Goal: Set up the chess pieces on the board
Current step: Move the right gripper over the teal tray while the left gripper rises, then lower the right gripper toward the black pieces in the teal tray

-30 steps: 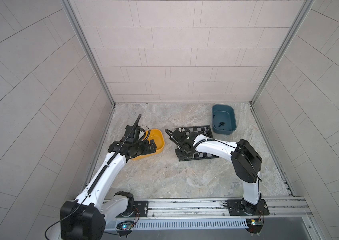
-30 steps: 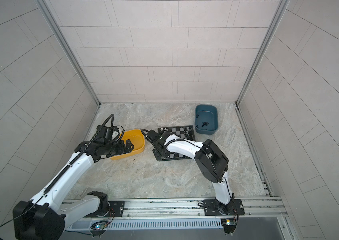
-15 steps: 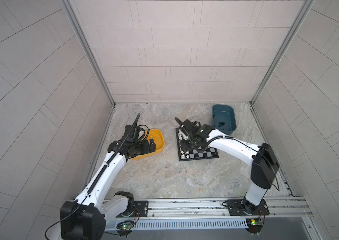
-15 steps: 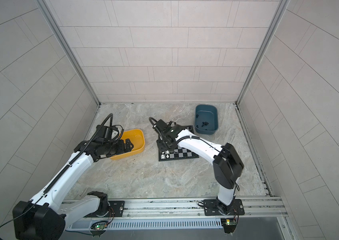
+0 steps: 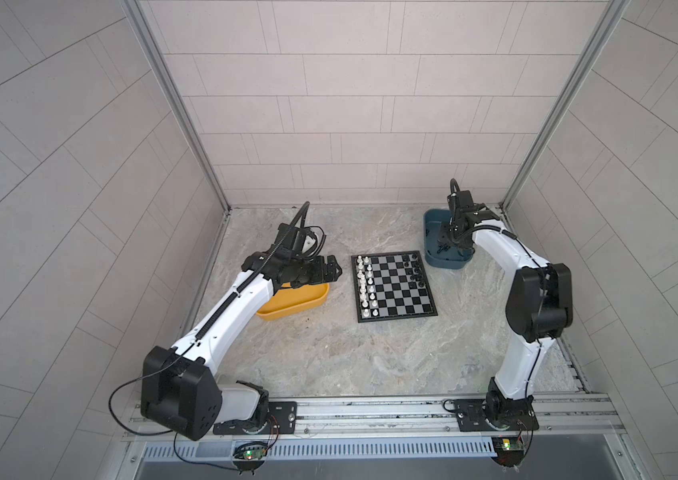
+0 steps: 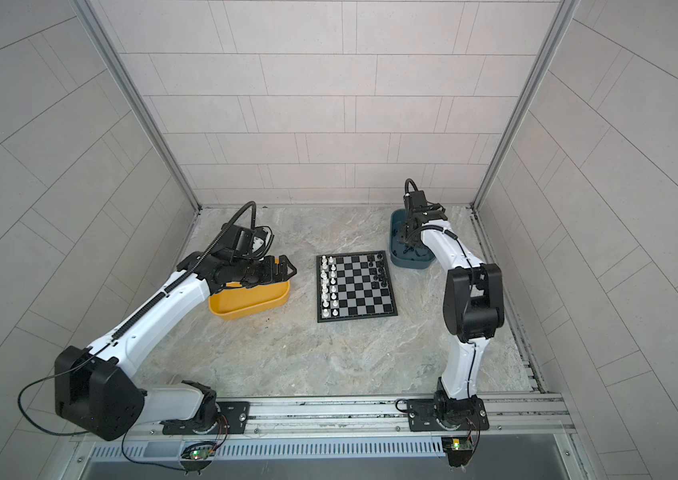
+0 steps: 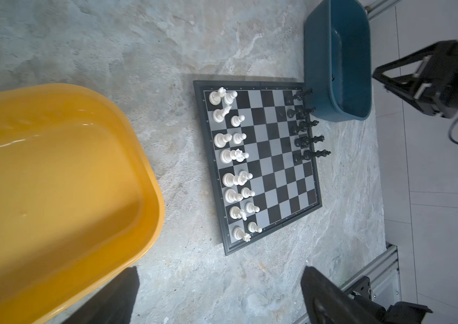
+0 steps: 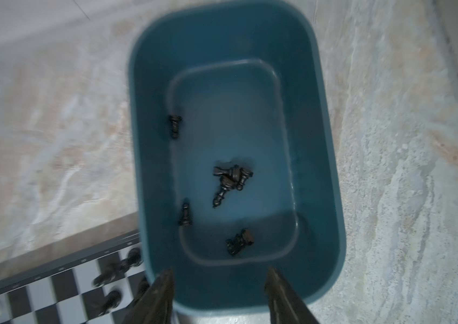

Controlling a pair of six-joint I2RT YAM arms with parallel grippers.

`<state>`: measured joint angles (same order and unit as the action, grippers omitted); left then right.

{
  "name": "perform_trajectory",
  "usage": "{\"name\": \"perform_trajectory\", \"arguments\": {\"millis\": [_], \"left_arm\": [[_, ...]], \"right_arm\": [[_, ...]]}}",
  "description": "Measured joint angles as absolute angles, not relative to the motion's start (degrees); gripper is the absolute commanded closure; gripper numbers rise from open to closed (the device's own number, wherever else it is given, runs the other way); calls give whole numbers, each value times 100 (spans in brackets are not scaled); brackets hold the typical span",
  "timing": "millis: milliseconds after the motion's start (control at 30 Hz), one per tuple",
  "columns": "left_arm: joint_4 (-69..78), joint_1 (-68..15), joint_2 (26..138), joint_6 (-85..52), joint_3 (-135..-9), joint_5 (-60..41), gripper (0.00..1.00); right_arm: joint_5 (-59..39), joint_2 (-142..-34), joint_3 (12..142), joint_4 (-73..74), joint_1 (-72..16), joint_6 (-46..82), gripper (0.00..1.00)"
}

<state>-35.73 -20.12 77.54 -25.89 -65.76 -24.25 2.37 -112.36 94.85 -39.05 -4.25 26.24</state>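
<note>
The board (image 5: 393, 286) (image 6: 354, 286) lies flat in the middle of both top views. White chess pieces (image 5: 364, 286) (image 7: 233, 157) fill its two left columns. Several black pieces (image 5: 414, 270) (image 7: 305, 131) stand at its far right. More black pieces (image 8: 230, 179) lie loose in the teal tray (image 8: 314, 140) (image 5: 447, 264). My right gripper (image 8: 219, 283) (image 5: 451, 239) hangs over that tray, open and empty. My left gripper (image 7: 219, 294) (image 5: 335, 270) is open over the edge of the yellow tray (image 7: 54, 182), left of the board.
The yellow tray (image 5: 287, 309) (image 6: 246, 309) holds nothing that I can see. The teal tray (image 6: 410, 264) touches the board's far right corner. Cell walls close in at the back and sides, and a metal rail (image 5: 370, 409) runs along the front.
My right arm swung from the board's left side across to above the teal tray, and its jaws opened. The board has not moved. The left arm moved toward the back and right.
</note>
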Motion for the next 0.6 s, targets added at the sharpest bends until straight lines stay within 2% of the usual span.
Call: {"name": "perform_trajectory", "arguments": {"millis": [133,233,433,600], "left_arm": [[-3461,-2152,7999,-2615,-6670,-2526,4],[-3365,-2303,8143,-2613,-6742,-2624,4],[-3096,-2746,8383,-2615,-7046,-2816,4],[-2971,-2777,8392,-2637,-7046,-2923,4]], "right_arm": [[331,-12186,10460,-4366,-355,2541,52],[298,-12516,10798,-4567,-305,2495,52],[193,-12562,10648,-4823,-141,2414,52],[104,-12503,10121,-4893,-97,2340,52]]}}
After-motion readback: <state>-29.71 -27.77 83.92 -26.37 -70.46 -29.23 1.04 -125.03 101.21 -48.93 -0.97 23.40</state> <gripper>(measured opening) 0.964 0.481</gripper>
